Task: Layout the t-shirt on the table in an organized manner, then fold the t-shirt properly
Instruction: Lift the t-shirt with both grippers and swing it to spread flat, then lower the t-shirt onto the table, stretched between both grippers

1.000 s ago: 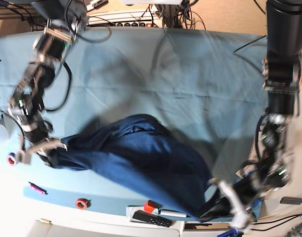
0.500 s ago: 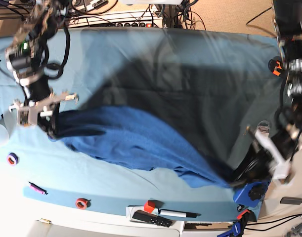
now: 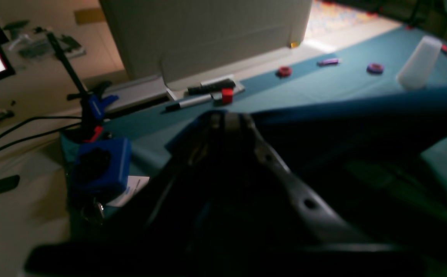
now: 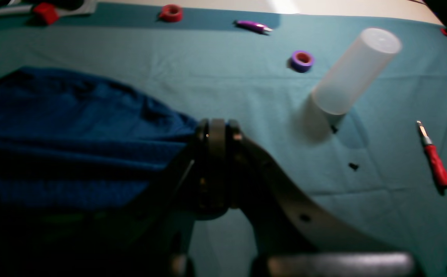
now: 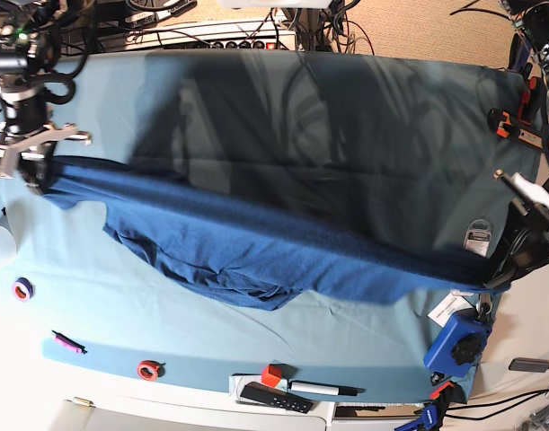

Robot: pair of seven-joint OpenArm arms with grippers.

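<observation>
Dark blue knit hangs stretched across the table (image 5: 283,90): at the base view's left the right gripper (image 5: 27,162) is pinched tight on one edge of the t-shirt (image 5: 256,242), at its right the left gripper (image 5: 512,260) clamps the other. Spreading looks under way, with the shirt not yet laid flat and all folding left.

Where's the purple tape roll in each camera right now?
Base: purple tape roll at the left edge, below the t-shirt.
Left wrist: upper right.
Right wrist: upper centre-right.
Shared landmark: the translucent white cup, beside the roll.
</observation>
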